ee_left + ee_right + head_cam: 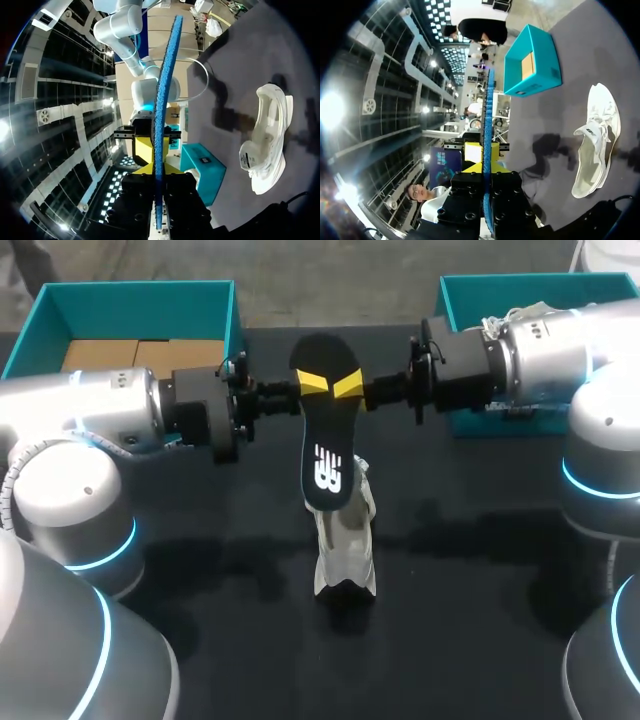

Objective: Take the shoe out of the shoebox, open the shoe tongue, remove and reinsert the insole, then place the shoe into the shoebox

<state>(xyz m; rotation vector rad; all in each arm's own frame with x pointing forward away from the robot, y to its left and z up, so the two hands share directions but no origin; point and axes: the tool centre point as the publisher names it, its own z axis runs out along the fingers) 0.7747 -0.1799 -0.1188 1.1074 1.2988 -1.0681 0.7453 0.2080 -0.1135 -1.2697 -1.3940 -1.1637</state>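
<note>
The insole (322,455), black on top with a white logo and blue underneath, is held flat in the air over the middle of the table. My left gripper (310,383) and right gripper (348,387) meet at its far part from opposite sides, each shut on it. In the left wrist view the insole (162,100) runs edge-on out from between my left gripper (159,200). The right wrist view shows the insole (488,115) the same way in my right gripper (487,200). The white shoe (345,540) lies on the black table below the insole, free of both grippers.
A teal shoebox (130,295) with brown cardboard inside stands at the back left. A second teal box (470,285) stands at the back right, partly behind my right arm, with something white in it. The shoe (267,145) is on the dark tabletop.
</note>
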